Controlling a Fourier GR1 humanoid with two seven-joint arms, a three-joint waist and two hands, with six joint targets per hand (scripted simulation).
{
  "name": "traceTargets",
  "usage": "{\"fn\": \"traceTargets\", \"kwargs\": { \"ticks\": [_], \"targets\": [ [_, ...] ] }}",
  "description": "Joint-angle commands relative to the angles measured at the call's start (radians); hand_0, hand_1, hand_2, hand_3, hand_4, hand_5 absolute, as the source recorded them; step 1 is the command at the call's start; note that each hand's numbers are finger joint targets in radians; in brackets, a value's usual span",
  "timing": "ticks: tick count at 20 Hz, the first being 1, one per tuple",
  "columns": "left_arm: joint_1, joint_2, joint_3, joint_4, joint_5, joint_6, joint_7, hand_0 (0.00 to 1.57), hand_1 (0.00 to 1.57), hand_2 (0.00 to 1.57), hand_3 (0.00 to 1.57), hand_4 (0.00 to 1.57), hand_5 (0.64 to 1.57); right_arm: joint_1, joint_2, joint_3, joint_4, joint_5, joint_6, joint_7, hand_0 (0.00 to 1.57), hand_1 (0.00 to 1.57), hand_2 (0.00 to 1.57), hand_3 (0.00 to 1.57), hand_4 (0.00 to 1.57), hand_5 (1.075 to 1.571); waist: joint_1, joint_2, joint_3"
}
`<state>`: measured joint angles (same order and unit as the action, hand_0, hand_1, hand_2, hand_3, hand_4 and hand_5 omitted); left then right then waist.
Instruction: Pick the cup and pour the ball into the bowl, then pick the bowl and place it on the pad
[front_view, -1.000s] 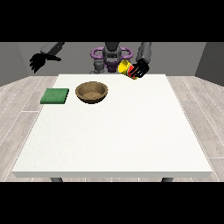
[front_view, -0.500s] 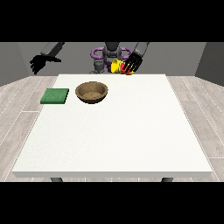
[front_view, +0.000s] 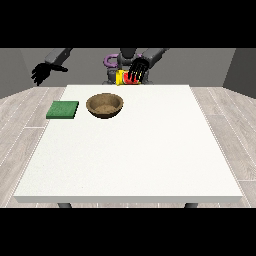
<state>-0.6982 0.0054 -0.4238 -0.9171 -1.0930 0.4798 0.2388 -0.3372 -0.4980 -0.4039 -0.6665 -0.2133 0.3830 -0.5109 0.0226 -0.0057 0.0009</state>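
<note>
The cup (front_view: 123, 78), yellow and red, hangs above the table's far edge, tipped on its side with its yellow end pointing to the view's left. The hand at the view's right (front_view: 138, 71) has its fingers curled round the cup. The brown bowl (front_view: 104, 105) rests on the table in front of and left of the cup. A flat green pad (front_view: 63, 109) lies left of the bowl. The hand at the view's left (front_view: 44, 72) is raised beyond the table's far left corner, fingers relaxed, holding nothing. No ball is visible.
The white table (front_view: 145, 150) stretches wide toward the camera. The robot's torso (front_view: 120, 62) stands behind the far edge. Wooden floor surrounds the table.
The hand at the view's right has carried the cup leftward toward the bowl and tipped it further onto its side. The other hand has stayed in place.
</note>
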Motion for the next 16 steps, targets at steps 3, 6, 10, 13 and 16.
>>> {"fn": "traceTargets", "kwargs": {
  "ticks": [3, 6, 10, 13, 16],
  "targets": [
    [-0.046, -0.005, -0.065, 0.007, -0.155, -0.039, 0.109, 0.54, 0.54, 1.57, 1.57, 0.90, 1.571, -0.045, -0.022, 0.024, 0.007, 0.016, 0.005, 0.049, 0.00, 0.00, 0.00, 0.16, 0.00, 1.533, -0.023, 0.006, -0.0005],
    [-0.038, -0.005, -0.143, -0.020, -0.204, -0.079, 0.124, 0.46, 0.46, 1.57, 1.57, 0.89, 1.571, -0.084, 0.012, 0.038, 0.012, 0.032, -0.060, 0.067, 0.00, 0.00, 0.00, 0.27, 0.00, 1.530, 0.001, -0.010, -0.0005],
    [-0.063, -0.005, -0.224, -0.018, -0.291, -0.080, 0.220, 0.28, 0.28, 1.57, 1.57, 0.86, 1.570, -0.147, 0.044, 0.049, 0.002, 0.027, -0.064, 0.043, 0.00, 0.00, 0.00, 0.30, 0.00, 1.528, -0.043, 0.056, -0.0003],
    [-0.084, -0.005, -0.320, -0.068, -0.314, -0.160, 0.280, 0.00, 0.00, 1.57, 1.57, 0.88, 1.556, -0.197, 0.017, 0.033, 0.041, 0.014, -0.037, 0.040, 0.00, 0.00, 0.00, 0.22, 0.00, 1.527, -0.045, 0.114, 0.0002],
    [-0.063, -0.005, -0.298, -0.031, -0.302, -0.254, 0.171, 0.05, 0.05, 1.57, 1.57, 1.09, 1.495, -0.133, 0.045, 0.056, 0.025, 0.020, -0.025, 0.057, 0.00, 0.00, 0.00, 0.28, 0.00, 1.523, -0.058, 0.028, -0.0004]
  ]
}}
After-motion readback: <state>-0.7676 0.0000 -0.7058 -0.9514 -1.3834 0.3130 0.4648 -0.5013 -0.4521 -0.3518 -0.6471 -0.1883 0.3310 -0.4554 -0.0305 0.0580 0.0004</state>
